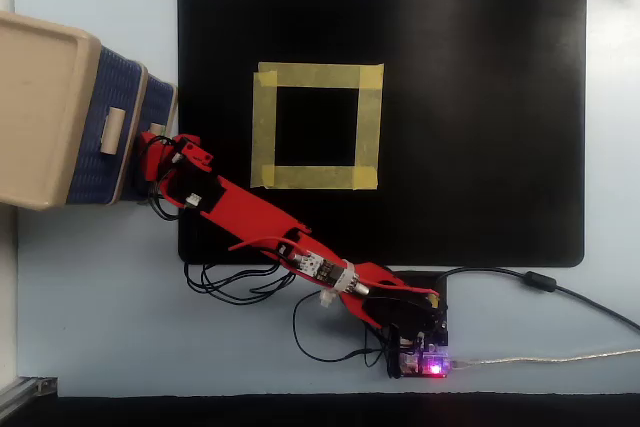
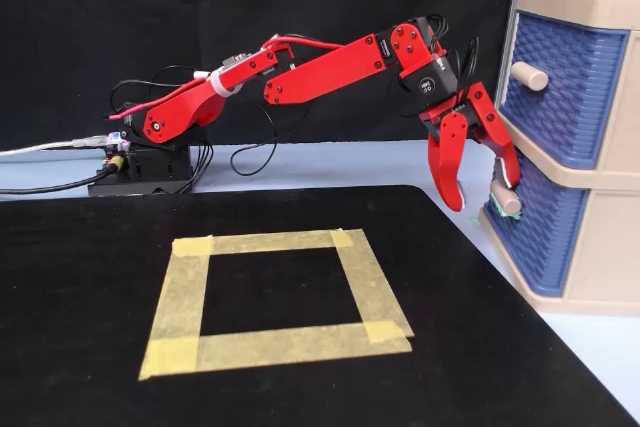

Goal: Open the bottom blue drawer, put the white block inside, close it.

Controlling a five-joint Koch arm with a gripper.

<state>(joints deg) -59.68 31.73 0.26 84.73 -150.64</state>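
- Overhead view: the red arm (image 1: 270,232) reaches from its base near the lower edge across the black mat (image 1: 480,127) to the beige cabinet (image 1: 40,107) at the left, and the gripper (image 1: 150,152) sits right at the cabinet's blue front.
- Fixed view: the bottom blue drawer (image 2: 535,227) is pushed in, its ribbed front close to flush with the cabinet, below the upper blue drawer (image 2: 560,82).
- The gripper's (image 2: 482,192) fingers are spread apart and point downward; one finger (image 2: 447,162) hangs free over the mat edge, the other is against the drawer front, right at the small beige handle (image 2: 507,199).
- Nothing is pinched between the fingers.
- The white block shows in neither view; with the drawer shut, its place cannot be told.
- A square outline of yellow tape (image 1: 317,126) lies on the mat, well apart from the gripper, with nothing inside it.
- Cables (image 1: 240,282) trail loosely from the arm toward its base.
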